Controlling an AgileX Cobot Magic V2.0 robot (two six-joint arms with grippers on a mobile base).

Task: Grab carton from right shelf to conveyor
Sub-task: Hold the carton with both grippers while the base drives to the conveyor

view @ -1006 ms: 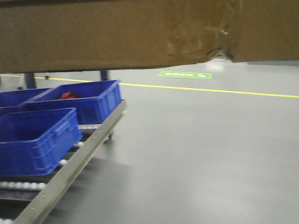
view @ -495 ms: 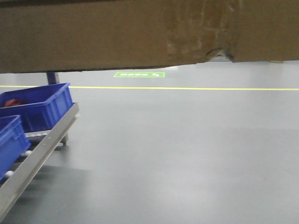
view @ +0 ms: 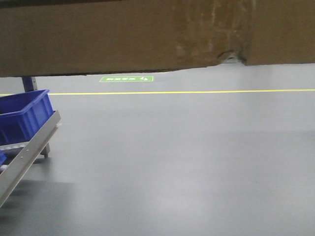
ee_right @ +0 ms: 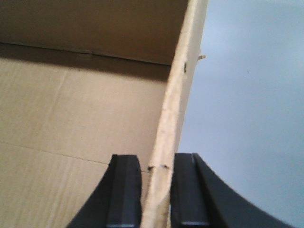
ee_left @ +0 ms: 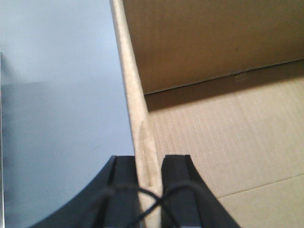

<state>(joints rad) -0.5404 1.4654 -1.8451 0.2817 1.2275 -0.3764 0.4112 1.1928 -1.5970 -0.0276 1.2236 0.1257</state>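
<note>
1. So, clamped onto a carton [ee_left: 213, 118] wall with the left gripper [ee_left: 149, 164].
2. Same on the opposite wall with the right gripper [ee_right: 156, 161].
3. Held above grey floor [view: 197, 162], probably not touching it.

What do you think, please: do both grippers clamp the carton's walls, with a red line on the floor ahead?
Not red: the front view shows the line on the floor is yellow. The left gripper and right gripper do each clamp a wall of the carton.
</note>
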